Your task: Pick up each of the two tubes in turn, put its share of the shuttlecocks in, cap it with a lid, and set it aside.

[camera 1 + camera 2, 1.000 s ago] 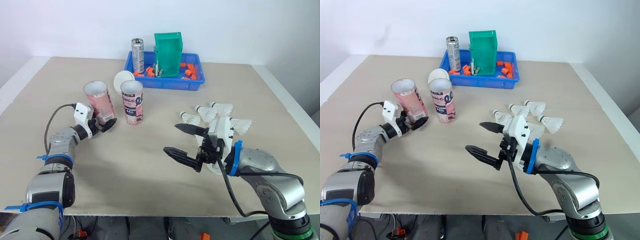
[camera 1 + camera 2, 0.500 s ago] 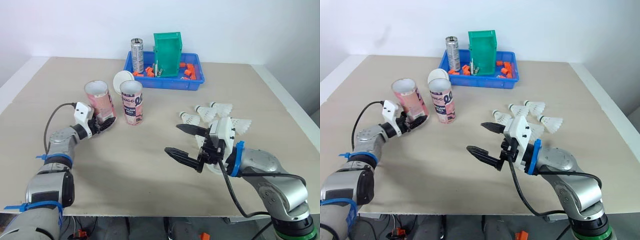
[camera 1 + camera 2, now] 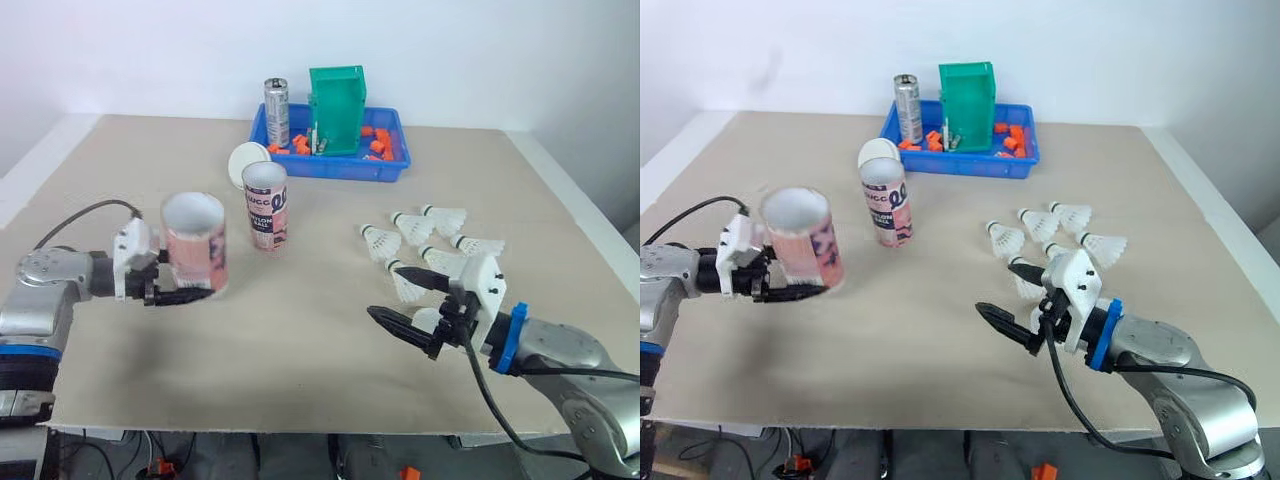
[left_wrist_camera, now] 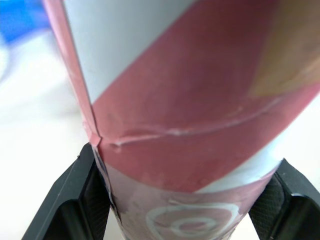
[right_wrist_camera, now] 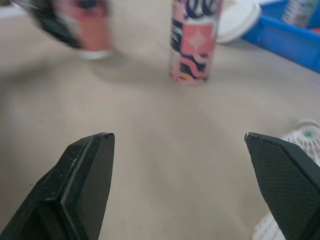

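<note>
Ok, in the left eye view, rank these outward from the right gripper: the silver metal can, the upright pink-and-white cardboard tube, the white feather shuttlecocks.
1. White feather shuttlecocks, just beyond the right gripper.
2. Upright pink-and-white cardboard tube, mid-table, toward the robot's left.
3. Silver metal can, in the blue plastic tray at the far edge.

I see a beige counter [image 3: 300,330]. At its far edge sits a blue tray [image 3: 340,168]. Nearer me an open-topped tube [image 3: 265,205] stands upright, with a white lid [image 3: 243,160] just behind it. To the right, a loose cluster of white shuttlecocks [image 3: 412,226] lies on its surface.
</note>
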`<state>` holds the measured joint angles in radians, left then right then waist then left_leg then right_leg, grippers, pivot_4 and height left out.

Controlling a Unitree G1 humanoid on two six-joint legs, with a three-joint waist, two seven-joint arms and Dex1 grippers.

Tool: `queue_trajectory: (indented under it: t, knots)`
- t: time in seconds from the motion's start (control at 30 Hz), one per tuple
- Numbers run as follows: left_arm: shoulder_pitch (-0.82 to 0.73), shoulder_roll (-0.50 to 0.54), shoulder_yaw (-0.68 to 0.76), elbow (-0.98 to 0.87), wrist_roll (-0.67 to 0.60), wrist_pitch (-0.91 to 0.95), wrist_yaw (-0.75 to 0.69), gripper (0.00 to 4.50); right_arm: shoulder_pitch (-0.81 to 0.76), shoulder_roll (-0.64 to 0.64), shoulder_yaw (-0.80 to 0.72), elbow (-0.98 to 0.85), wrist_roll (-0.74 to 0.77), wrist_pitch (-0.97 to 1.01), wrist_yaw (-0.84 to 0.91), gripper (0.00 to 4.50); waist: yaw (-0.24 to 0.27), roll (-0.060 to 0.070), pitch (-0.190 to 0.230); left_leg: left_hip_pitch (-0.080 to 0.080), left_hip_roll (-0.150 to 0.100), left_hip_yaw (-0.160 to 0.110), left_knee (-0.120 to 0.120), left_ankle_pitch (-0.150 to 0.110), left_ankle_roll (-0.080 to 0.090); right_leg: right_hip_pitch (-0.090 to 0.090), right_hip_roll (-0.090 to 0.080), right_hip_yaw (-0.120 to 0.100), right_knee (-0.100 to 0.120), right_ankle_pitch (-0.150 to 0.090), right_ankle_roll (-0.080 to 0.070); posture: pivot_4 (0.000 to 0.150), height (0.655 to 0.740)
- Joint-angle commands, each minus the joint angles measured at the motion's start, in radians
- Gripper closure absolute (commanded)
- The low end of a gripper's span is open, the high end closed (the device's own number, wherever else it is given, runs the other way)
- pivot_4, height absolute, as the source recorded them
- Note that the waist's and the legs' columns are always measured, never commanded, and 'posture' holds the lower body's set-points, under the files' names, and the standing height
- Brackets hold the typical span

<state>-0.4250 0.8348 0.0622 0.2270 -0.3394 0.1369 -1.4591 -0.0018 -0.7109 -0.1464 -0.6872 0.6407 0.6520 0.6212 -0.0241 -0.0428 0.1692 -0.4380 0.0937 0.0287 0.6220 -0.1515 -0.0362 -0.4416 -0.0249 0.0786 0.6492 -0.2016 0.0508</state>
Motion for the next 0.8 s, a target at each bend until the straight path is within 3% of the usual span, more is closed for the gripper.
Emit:
queue_trajectory:
  t: [0.03,0.17,0.37,0.53,0.8]
  knots:
    - [0.014,0.05,-0.055,-0.061,0.046,-0.019,-0.039,1.22,0.06,-0.006,-0.045,-0.09,0.021,0.007,-0.016,0.0,0.001,0.0,0.0,0.0,0.0,0.0,0.0,0.0,0.0,0.0,0.0,0.0,0.0,0.0,0.0,0.15,0.7083]
    - [-0.002,0.052,-0.12,-0.047,0.08,-0.057,-0.074,1.22,0.144,-0.006,-0.113,-0.127,0.024,0.02,-0.048,0.0,0.001,0.0,0.0,-0.001,0.0,0.0,0.002,0.0,0.0,0.0,-0.001,-0.001,0.0,0.0,0.0,0.15,0.7083]
    - [-0.051,0.051,-0.198,0.014,0.14,-0.125,-0.127,1.22,0.194,0.042,-0.075,-0.148,-0.053,0.034,-0.165,0.0,0.002,0.0,-0.001,-0.001,0.0,0.0,0.002,0.0,0.0,0.0,-0.002,-0.001,0.0,0.0,0.0,0.15,0.7083]
    - [-0.128,0.055,-0.272,0.008,0.132,-0.106,-0.155,1.22,0.149,0.119,0.004,-0.06,-0.174,0.028,-0.29,0.0,0.002,-0.001,-0.002,-0.001,0.0,0.0,0.002,0.0,0.0,0.0,-0.001,-0.002,0.0,0.0,0.0,0.15,0.7083]
    - [-0.168,0.093,-0.367,-0.025,0.066,-0.019,-0.155,1.22,0.065,0.198,0.1,0.076,-0.315,-0.015,-0.351,0.0,0.001,0.0,-0.002,-0.002,-0.001,0.0,0.002,0.0,0.001,0.0,-0.002,-0.001,0.0,0.0,0.0,0.15,0.7083]
